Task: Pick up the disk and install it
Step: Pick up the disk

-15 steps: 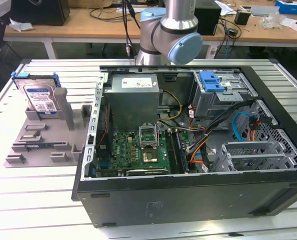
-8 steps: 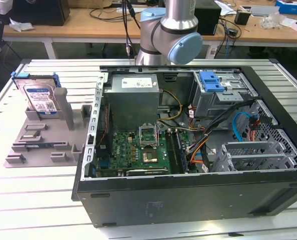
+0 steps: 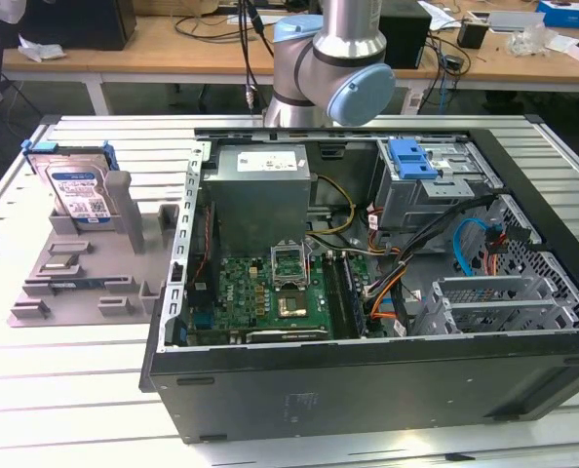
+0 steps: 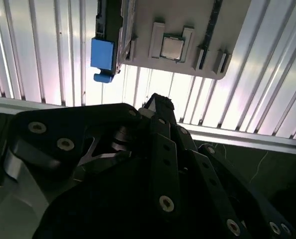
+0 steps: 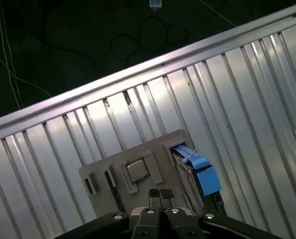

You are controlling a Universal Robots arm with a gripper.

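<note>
Slatted aluminium table [image 3: 75, 390] carries two items, exterior view. Grey parts fixture [image 3: 124, 268] at 9 o'clock. Open PC case [image 3: 367, 390] from centre to 3 o'clock, just beside it.

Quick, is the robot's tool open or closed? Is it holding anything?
Tool: closed, holding nothing; the disk sits in the grey holder.

Open air lies between gripper [image 5: 160, 195] and grey tray [image 5: 100, 169] below it. Disk [image 5: 198, 172] stands on edge to one side of the tool, a tray post [image 3: 120, 200] close by one face. Ribbed table [image 5: 247, 99] runs open along the other.
</note>
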